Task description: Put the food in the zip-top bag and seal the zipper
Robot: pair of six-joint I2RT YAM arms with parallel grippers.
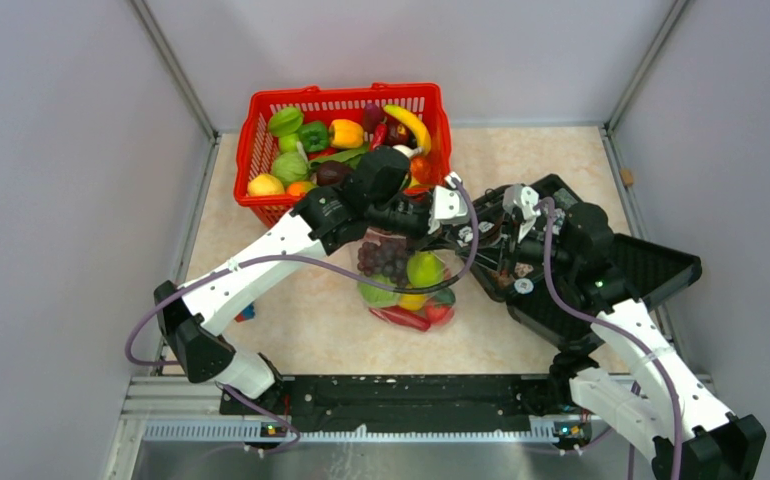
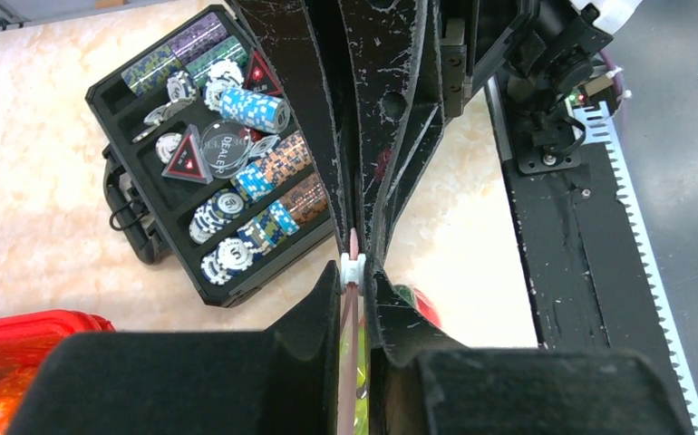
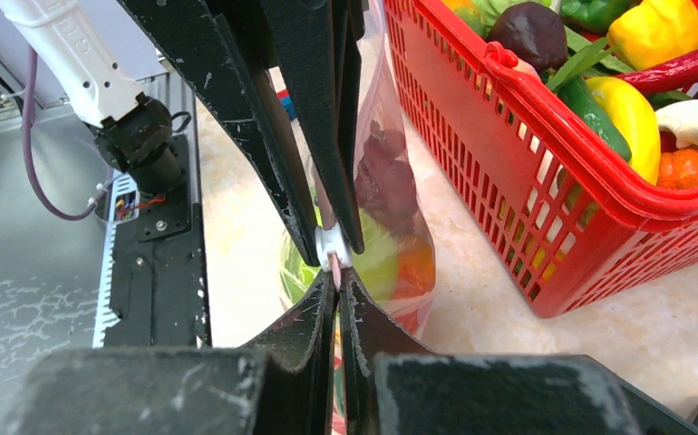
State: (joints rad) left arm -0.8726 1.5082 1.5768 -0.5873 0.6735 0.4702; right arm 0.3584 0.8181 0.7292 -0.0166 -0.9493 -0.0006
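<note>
The zip-top bag [image 1: 406, 285] hangs from both grippers in front of the basket. It holds purple grapes [image 1: 383, 258], a green pear [image 1: 425, 268], a red chili [image 1: 401, 318] and other food. Both grippers meet at its right corner. My left gripper [image 2: 354, 272] is shut on the zipper [image 2: 353, 362], right at its white slider [image 2: 353, 268]. My right gripper [image 3: 335, 276] is shut on the pink zipper strip just beyond the slider [image 3: 332, 243], tip to tip with the left fingers. The bag [image 3: 391, 208] hangs beneath, with the food showing through it. In the top view the left gripper [image 1: 461, 228] and right gripper [image 1: 483, 236] touch.
A red lattice basket [image 1: 261, 130] with several toy fruits and vegetables stands at the back, close behind the bag [image 3: 545, 136]. An open black case of poker chips [image 2: 218, 163] lies at the right, under the right arm [image 1: 651, 265]. Grey walls close in both sides.
</note>
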